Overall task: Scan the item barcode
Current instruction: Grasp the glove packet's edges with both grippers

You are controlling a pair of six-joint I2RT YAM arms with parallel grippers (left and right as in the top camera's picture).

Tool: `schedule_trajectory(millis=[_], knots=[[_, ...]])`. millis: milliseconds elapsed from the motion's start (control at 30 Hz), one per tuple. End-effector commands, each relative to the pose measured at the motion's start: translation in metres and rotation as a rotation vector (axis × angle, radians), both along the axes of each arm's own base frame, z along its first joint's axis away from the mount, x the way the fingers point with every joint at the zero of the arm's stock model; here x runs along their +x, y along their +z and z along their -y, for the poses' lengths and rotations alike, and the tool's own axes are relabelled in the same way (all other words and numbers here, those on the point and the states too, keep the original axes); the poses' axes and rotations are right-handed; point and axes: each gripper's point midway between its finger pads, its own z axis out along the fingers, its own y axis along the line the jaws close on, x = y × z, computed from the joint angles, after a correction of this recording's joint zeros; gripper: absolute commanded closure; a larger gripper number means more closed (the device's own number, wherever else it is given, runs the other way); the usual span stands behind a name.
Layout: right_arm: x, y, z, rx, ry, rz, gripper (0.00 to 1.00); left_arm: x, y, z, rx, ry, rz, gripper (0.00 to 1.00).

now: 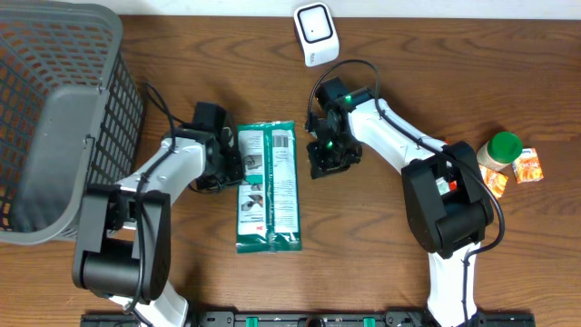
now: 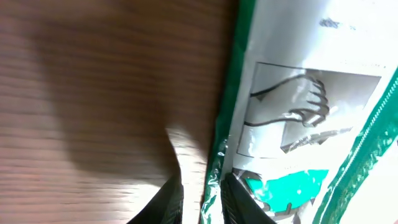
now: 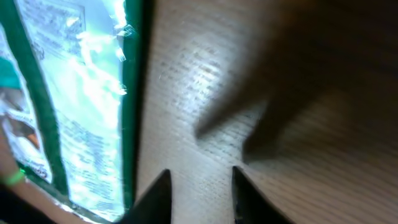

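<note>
Wooden table point(image 1: 381, 263), flat green-and-white glossy packet point(image 1: 267, 185)

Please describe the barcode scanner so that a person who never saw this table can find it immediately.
Look at the far edge of the wooden table, beyond the green and white packet lying between the two arms. The scanner is the small white box there, the only white block, with a dark square window.
</note>
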Motion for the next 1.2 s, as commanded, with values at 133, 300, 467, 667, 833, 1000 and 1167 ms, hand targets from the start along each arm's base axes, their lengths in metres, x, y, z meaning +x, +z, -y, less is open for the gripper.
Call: schedule_trajectory(millis=[133, 300, 467, 667, 833, 1000, 1167], knots=[[-0.009, -0.002, 0.001, 0.019, -0.091, -0.054, 0.76, -0.019, -0.018, 0.007, 0.004, -0.027, -0.062, 0.76], [-0.014, -0.012, -0.007, 0.072, -0.106, -0.069, 0.88, -0.019, -0.018, 0.007, 0.004, -0.027, -0.061, 0.76], [-0.024, -0.012, -0.027, 0.17, -0.081, -0.093, 0.89, -0.018, -0.018, 0.007, 0.004, -0.028, -0.058, 0.76], [-0.032, -0.012, -0.036, 0.168, -0.052, -0.095, 0.89, -0.018, -0.018, 0.007, 0.004, -0.027, -0.058, 0.72], [-0.035, -0.013, -0.04, 0.166, -0.038, -0.092, 0.87, -0.017, -0.017, 0.008, 0.003, -0.028, -0.05, 0.71], [-0.03, -0.018, -0.032, 0.114, -0.04, -0.061, 0.88, -0.007, -0.001, 0.002, 0.003, -0.052, -0.028, 0.71], [-0.029, -0.019, -0.03, 0.104, -0.04, -0.053, 0.88, 0.017, 0.03, -0.011, -0.011, -0.004, 0.066, 0.28]])
